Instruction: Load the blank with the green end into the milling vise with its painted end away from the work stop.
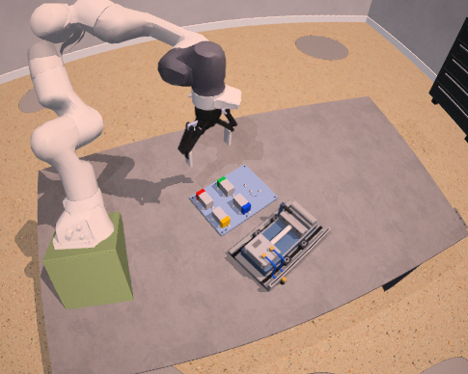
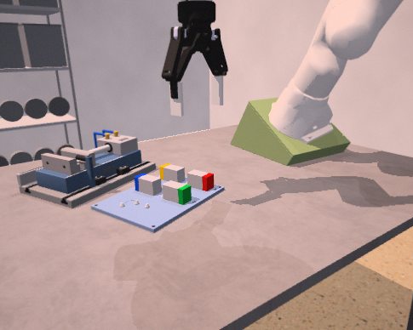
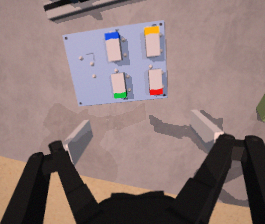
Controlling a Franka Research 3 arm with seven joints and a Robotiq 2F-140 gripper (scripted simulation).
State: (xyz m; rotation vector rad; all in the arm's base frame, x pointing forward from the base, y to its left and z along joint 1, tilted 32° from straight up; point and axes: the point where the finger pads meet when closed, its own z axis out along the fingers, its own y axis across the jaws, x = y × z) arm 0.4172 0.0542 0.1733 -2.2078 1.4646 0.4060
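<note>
Gripper (image 2: 197, 102) hangs wide open and holds nothing, above the mat beside the infeed plate (image 1: 261, 195), where the green-ended blank (image 1: 225, 186) lies among 3 other blanks.

- Table top (image 2: 284, 238): matt grey, faintly mottled, stone-like.
- Infeed plate (image 2: 157, 219): smooth, matt pale blue.
- 4 blanks: matt light grey, painted ends.
- Floor (image 1: 284, 72): speckled, rough tan.
</note>
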